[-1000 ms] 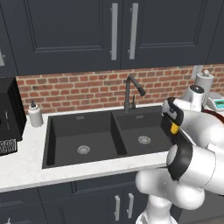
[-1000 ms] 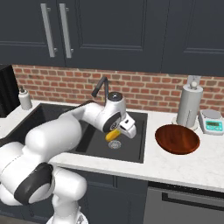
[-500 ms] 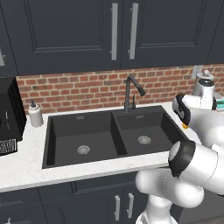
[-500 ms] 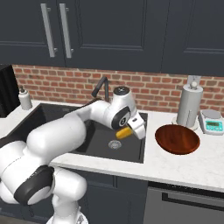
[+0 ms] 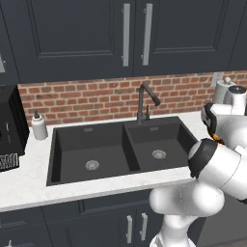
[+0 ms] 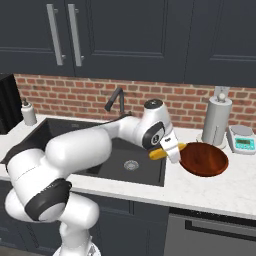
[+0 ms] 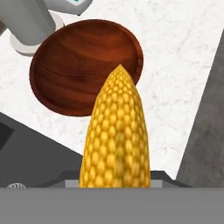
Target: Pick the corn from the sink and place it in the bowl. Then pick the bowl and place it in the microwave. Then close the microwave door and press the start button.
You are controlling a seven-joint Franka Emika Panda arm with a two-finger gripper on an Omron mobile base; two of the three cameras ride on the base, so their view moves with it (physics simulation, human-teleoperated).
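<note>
Rendered kitchen scene. The white arm reaches from the near left across the black double-basin sink (image 6: pixel 115 155), whose dark gooseneck faucet (image 6: pixel 114 100) stands at its far rim before the red brick wall (image 6: pixel 100 97). The pincer (image 6: pixel 170 148) is clamped on the corn (image 6: pixel 161 153), a yellow cob held roughly level, its length lying left to right above the right edge of the sink where the basin meets the white marbled worktop (image 6: pixel 210 187). One end of the cob points toward the bowl (image 6: pixel 204 159), a wide, shallow, reddish-brown glossy dish resting on the worktop just right of the sink; in the right base view the pincer overlaps the bowl's left rim. In the hand view the cob (image 7: pixel 116 135) runs up the middle of the picture, its tapered tip lying over the right-hand part of the bowl (image 7: pixel 83 65), with the dark sink wall at lower left. Behind the bowl, against the brick wall, stands a grey upright paper-towel roll (image 6: pixel 216 120), and just to its right a small white kitchen scale (image 6: pixel 242 140). At the far left of the sink a small white soap bottle (image 5: pixel 38 126) stands on the worktop. Dark panelled cabinet doors (image 6: pixel 125 35) with long metal handles hang above the brick wall.
</note>
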